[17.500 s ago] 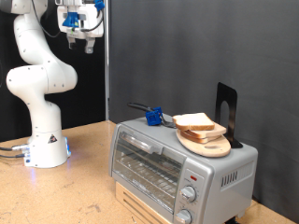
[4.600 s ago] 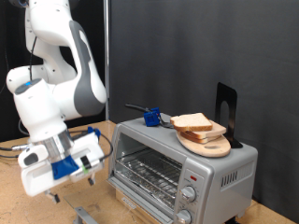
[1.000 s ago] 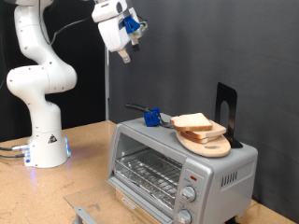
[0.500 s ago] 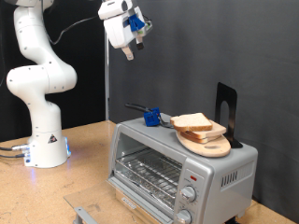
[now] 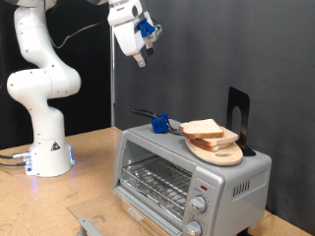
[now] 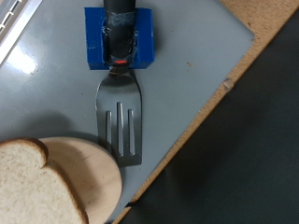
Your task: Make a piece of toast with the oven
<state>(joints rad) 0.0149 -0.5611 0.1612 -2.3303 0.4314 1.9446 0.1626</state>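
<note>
The silver oven [image 5: 187, 175] stands at the exterior view's lower right, its glass door [image 5: 91, 225] folded down and the wire rack [image 5: 157, 183] showing. Two slices of toast [image 5: 205, 128] lie stacked on a round wooden board [image 5: 220, 151] on the oven's top. In the wrist view the toast [image 6: 35, 182] and the board [image 6: 92, 179] show beside a black spatula [image 6: 119, 121] with a blue block [image 6: 119, 37] on its handle. My gripper [image 5: 141, 59] hangs high above the oven, holding nothing that shows. Its fingers do not show in the wrist view.
A black upright stand [image 5: 238, 113] sits behind the board on the oven's top. The spatula's blue block [image 5: 160, 124] sits at the oven top's far end. The robot's white base [image 5: 44, 147] stands on the wooden table [image 5: 39, 202] at the exterior view's left.
Over the last second my gripper has moved a little towards the exterior view's right, high above the oven. The oven door, shut in the earliest frame, now lies open.
</note>
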